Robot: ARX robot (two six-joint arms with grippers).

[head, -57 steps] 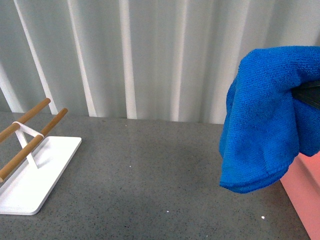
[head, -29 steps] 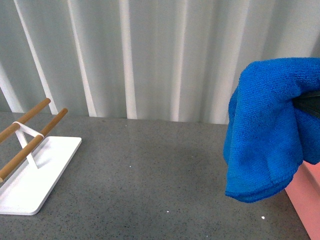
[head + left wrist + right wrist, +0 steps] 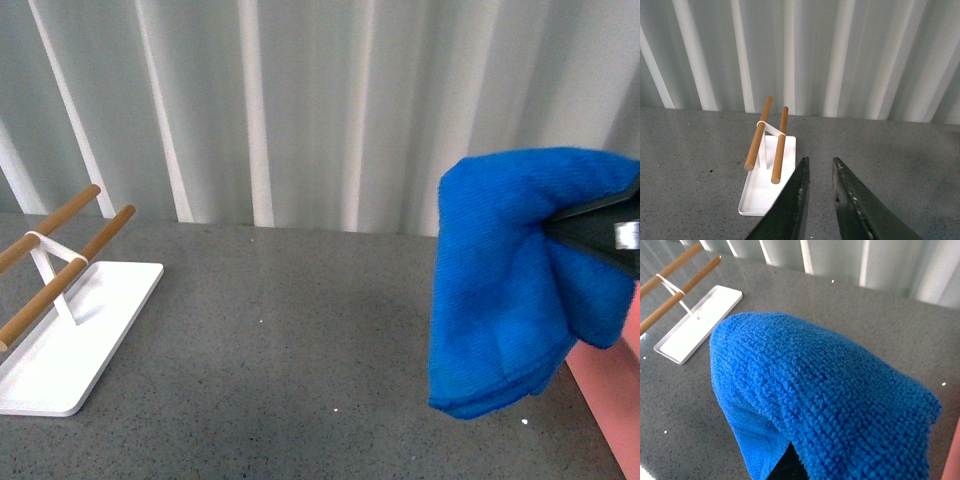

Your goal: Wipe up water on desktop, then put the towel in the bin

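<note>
Cut off by the right edge of the front view: the right gripper (image 3: 590,228), a dark wedge clamped on the towel (image 3: 500,300), its fingertips buried in the folds. Held mid-right, clear of the desktop (image 3: 300,350) and beside the bin (image 3: 612,400) — only a smooth salmon-pink corner at lower right. Fluffy royal-blue microfibre, drooping in a rounded bulge. Matte speckled grey stone below. Left gripper (image 3: 820,161) partly open, empty. Lower left, partly cropped — flat white tray (image 3: 110,320), two wooden rods (image 3: 60,218).

Open to me: the middle of the desktop (image 3: 300,390). Obstacles: white rod tray (image 3: 70,350) at the left edge, bin (image 3: 615,420) at the right edge, towel (image 3: 500,290) hanging near it.
</note>
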